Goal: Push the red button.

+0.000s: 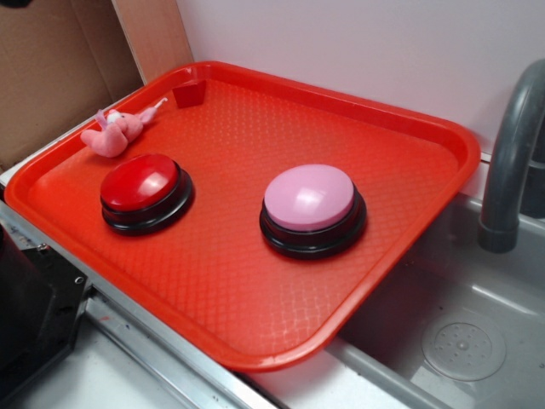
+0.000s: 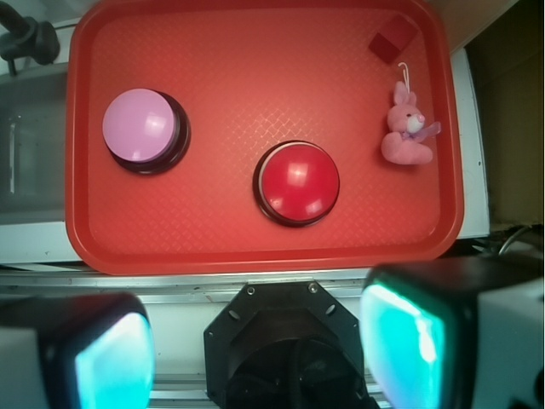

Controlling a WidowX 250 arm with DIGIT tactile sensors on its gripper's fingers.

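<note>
The red button point(image 1: 140, 182) point(image 2: 298, 181), a glossy dark-red dome on a black round base, stands on the left part of the orange-red tray point(image 1: 255, 281) point(image 2: 255, 51). In the wrist view it lies near the tray's middle, well ahead of my gripper point(image 2: 260, 354). The gripper hangs high above the tray's near edge, over the robot's black base, open, with nothing between its teal pads point(image 2: 409, 341). The gripper does not show in the exterior view.
A pink-topped button point(image 1: 310, 200) point(image 2: 140, 128) stands on the tray beside the red one. A small pink plush rabbit point(image 1: 115, 132) point(image 2: 407, 128) and a small red block point(image 1: 189, 92) point(image 2: 392, 38) lie near the tray's far corner. A grey sink point(image 1: 460, 332) with a faucet point(image 1: 511, 162) adjoins the tray.
</note>
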